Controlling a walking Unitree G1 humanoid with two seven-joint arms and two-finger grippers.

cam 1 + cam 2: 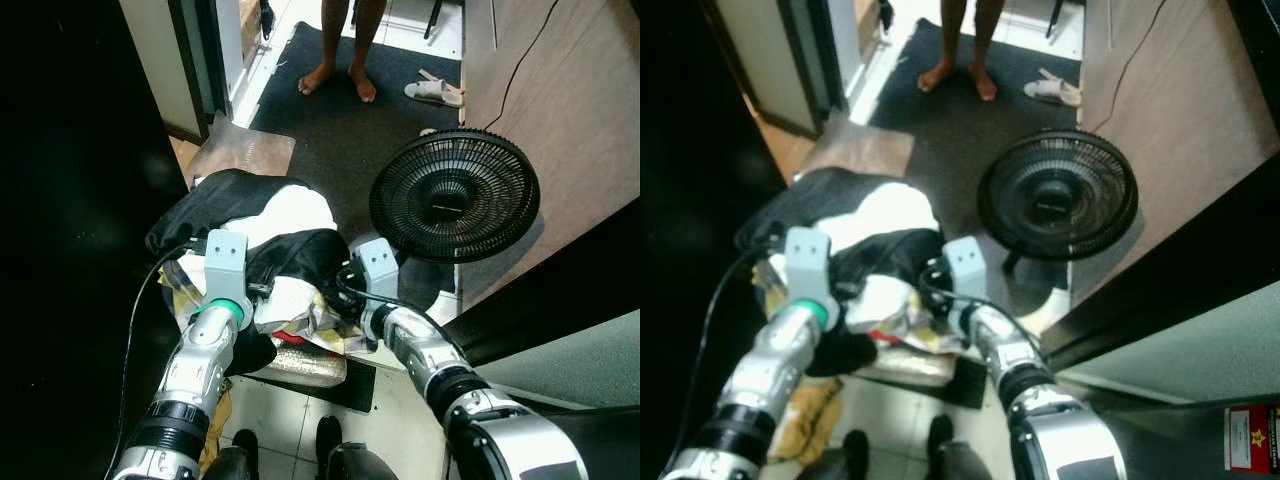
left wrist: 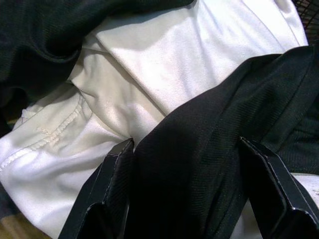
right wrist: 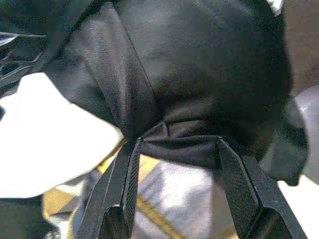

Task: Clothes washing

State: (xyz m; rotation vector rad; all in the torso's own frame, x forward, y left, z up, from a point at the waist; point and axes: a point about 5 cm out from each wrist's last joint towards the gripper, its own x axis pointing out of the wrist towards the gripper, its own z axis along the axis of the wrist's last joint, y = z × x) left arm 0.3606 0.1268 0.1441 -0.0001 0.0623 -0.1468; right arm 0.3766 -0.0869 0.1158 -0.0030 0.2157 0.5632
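a heap of clothes on the floor is reached by both arms. left gripper and right gripper, fingers spread, are pressed on black cloth. trailing folds could be snagged by the nearby fan.

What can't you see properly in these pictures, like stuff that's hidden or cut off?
- Whatever holds the laundry pile: covered by the clothes in the eye views.
- The person: cut off above the legs by the top edge.
- Left gripper and right gripper: open around black cloth, but how much cloth lies underneath is hidden.
- The fan: its base sits behind the right arm.
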